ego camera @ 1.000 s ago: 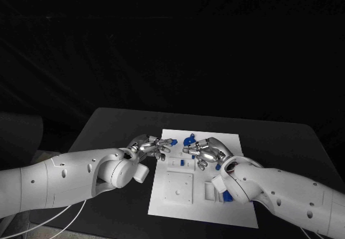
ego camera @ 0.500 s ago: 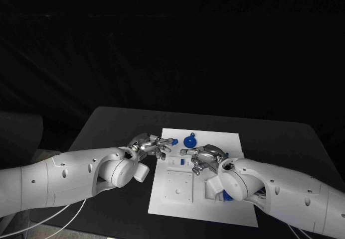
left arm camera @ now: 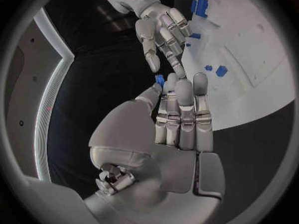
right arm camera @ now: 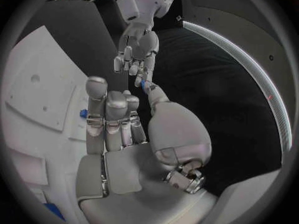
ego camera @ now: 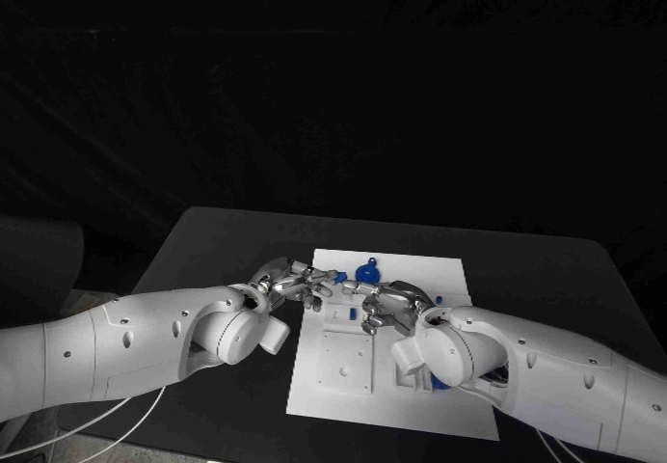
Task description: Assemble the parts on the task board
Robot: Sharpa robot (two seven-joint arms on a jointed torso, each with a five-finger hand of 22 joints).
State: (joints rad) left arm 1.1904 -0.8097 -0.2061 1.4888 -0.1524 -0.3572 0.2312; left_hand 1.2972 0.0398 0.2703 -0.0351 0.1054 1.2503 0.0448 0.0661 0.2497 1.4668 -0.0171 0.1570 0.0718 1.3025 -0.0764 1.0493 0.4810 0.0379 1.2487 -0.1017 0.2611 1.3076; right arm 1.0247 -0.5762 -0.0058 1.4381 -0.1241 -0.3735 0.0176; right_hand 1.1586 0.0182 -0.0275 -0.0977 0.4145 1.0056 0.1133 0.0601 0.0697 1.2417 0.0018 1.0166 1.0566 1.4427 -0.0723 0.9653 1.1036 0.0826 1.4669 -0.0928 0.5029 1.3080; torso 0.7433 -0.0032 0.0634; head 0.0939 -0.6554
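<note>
- The right robot hand (ego camera: pixel 381 307) has moved only slightly toward the left robot hand (ego camera: pixel 295 285) over the last second; the two now sit fingertip to fingertip above the upper left part of the task board (ego camera: pixel 340 391).
- The left robot hand has scarcely moved in that time; it is the right one that came slightly closer.
- Left robot hand: in the left wrist view a small blue part (left arm camera: pixel 160 79) sits at its fingertips, pinched between thumb and fingers, so it is holding that part.
- Right robot hand: its thumb tip reaches to the same blue part (right arm camera: pixel 144 86) in the right wrist view, with the other fingers fairly straight. Whether it grips the piece or only touches it cannot be told.
- Judgement: this looks like a hand-to-hand transfer or regrasp of the part, held above the board and not yet seated.
- Other blue pieces: a rounded one (ego camera: pixel 367 273) stands near the board's far edge, and another (ego camera: pixel 440 382) shows by the right forearm at the board's lower right.
- The board lies flat at the middle of the black bench (ego camera: pixel 208 241).
- Brands, labels, writing: none legible on board, parts or arms.
</note>
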